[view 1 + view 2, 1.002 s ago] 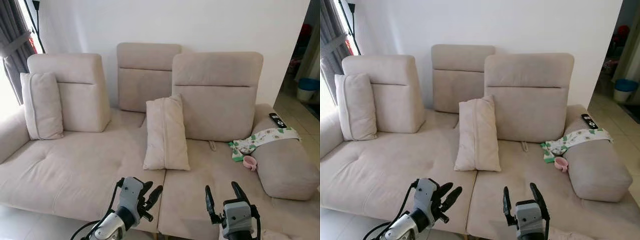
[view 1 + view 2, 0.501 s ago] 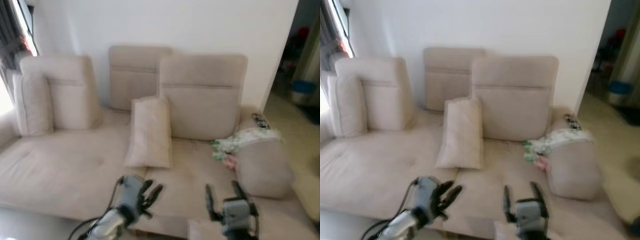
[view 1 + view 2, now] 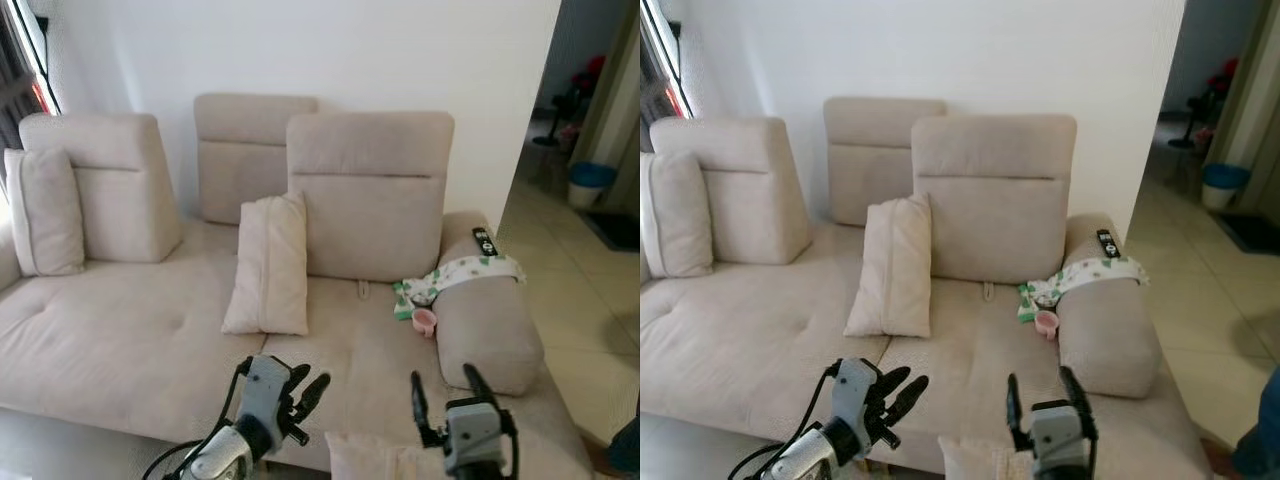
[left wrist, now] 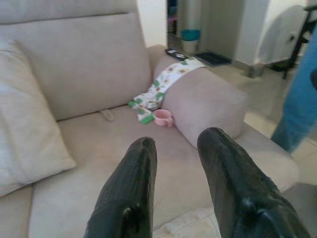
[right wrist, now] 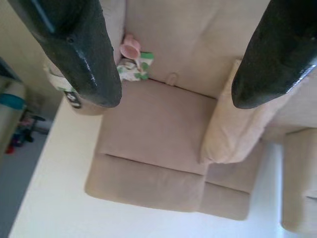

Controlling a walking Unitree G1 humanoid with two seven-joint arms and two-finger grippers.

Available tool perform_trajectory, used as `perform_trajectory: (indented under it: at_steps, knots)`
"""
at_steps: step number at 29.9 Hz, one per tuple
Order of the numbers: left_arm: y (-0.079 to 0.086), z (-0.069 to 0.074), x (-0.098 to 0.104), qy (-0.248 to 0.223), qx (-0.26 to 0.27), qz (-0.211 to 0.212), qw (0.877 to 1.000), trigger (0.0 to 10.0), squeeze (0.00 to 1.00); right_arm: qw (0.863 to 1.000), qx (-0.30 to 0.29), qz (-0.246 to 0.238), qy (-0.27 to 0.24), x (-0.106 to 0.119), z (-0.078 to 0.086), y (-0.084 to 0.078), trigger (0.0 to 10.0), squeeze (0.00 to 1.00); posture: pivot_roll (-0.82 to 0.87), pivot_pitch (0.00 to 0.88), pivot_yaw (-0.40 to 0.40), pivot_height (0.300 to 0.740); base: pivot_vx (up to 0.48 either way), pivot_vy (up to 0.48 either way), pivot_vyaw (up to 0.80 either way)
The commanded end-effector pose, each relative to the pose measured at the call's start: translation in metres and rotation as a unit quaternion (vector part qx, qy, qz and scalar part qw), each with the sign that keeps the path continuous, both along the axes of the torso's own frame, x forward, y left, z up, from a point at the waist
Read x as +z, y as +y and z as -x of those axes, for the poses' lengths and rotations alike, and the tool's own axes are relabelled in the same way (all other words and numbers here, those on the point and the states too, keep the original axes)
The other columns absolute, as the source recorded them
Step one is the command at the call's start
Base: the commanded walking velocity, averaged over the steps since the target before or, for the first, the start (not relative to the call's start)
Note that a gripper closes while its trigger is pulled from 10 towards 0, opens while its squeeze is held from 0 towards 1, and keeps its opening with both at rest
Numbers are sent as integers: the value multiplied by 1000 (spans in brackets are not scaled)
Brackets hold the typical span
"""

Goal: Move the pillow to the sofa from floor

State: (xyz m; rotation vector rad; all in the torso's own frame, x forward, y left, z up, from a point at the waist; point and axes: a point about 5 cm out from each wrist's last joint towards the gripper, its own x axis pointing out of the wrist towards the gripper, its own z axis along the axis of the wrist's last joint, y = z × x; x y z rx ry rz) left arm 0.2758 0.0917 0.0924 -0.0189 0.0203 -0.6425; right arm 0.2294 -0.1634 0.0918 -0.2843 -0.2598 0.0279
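Both grippers are held low before the sofa [image 3: 120, 330] front edge. Left gripper [image 3: 300, 392] fingers are parted slightly, nothing held; right gripper [image 3: 448, 392] is spread wide, empty. A pale pillow [image 3: 365, 462] corner is seen at the front edge, below and between the grippers, apparently on the floor, mostly cut off. Risks judged: a pinch on loose fabric alone could slip. A pink cup [image 3: 424, 321] and patterned cloth [image 3: 455, 276] near the right arm edge could be knocked. A person's leg [image 4: 297, 106] stands close on that side.

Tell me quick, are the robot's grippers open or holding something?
Left gripper: open, holding nothing, in front of the sofa.
Right gripper: open, holding nothing, low before the sofa seat.
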Motion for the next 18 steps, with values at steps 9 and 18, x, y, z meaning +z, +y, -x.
perform_trajectory:
  at_steps: [9, 18]
  knots:
    - [13, -6, 0, 43, 45, 51, 997, 10000, 0, 989, 129, 65, 29, -6, 3, 6, 10000, 0, 27, 0, 79, 740, 0, 0, 0]
    - [30, 0, -1, 68, 28, 78, 994, 10000, 0, 980, 179, 71, 51, -9, 13, 4, 10000, 0, 39, 0, 79, 740, 0, 0, 0]
